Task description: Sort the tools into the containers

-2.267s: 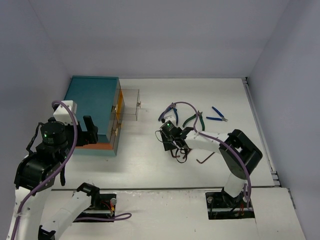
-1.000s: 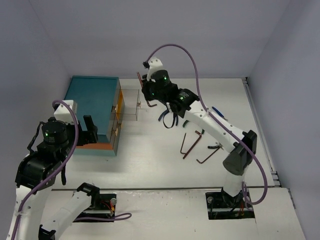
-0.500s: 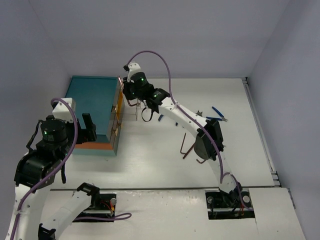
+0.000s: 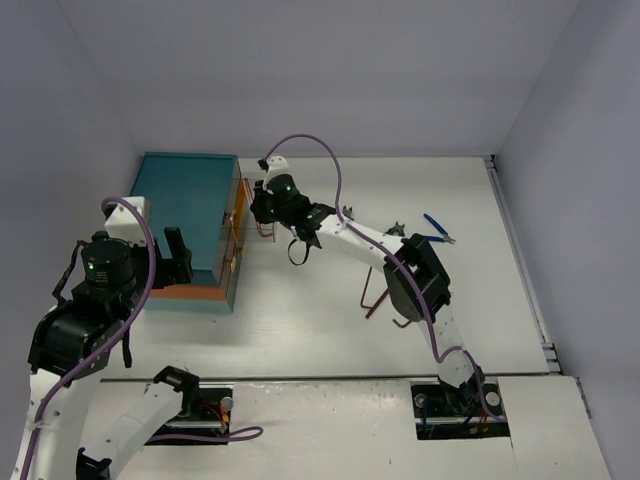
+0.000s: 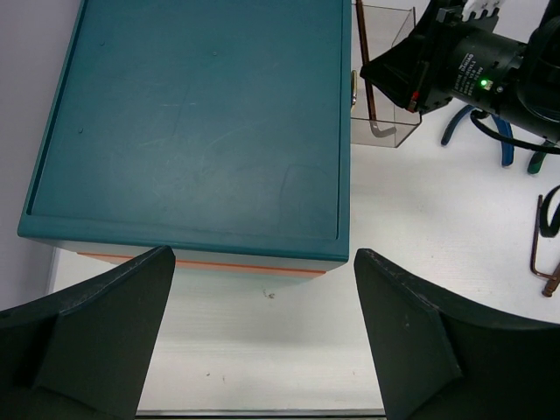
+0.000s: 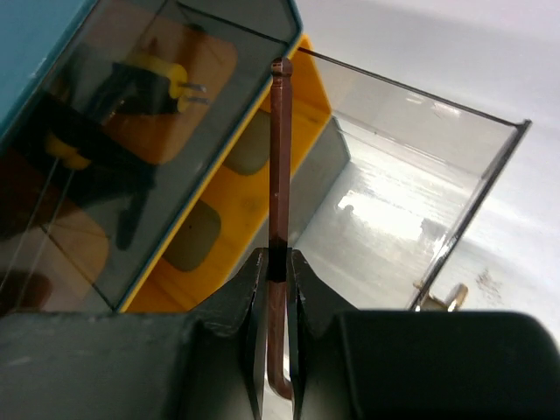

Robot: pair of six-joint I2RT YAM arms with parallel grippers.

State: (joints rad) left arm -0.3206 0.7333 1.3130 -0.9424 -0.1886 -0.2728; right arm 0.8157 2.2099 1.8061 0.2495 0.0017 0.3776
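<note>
The teal chest [image 4: 185, 215] stands at the left, with an orange band [image 5: 210, 262] near its base. Its lower clear drawer [image 5: 389, 61] is pulled out and shows close up in the right wrist view [image 6: 420, 201]. My right gripper [image 4: 265, 208] is over that drawer, shut on a copper-brown L-shaped hex key [image 6: 280, 157]. The key is held roughly level at the drawer's inner end [image 5: 366, 79]. My left gripper [image 5: 262, 297] is open and empty, above the chest's near side. Other hex keys [image 4: 375, 290] and blue pliers [image 4: 435, 228] lie on the table at the right.
The drawer's brass knob [image 6: 442, 297] faces right. Closed clear drawers lie above the open one. Blue-handled pliers [image 5: 455, 127] and a hex key [image 5: 542, 258] lie right of the drawer. White walls enclose the table.
My right arm lifted a hex key from the table's middle, swung left with it and brought it over the open drawer. The left arm has not moved.
</note>
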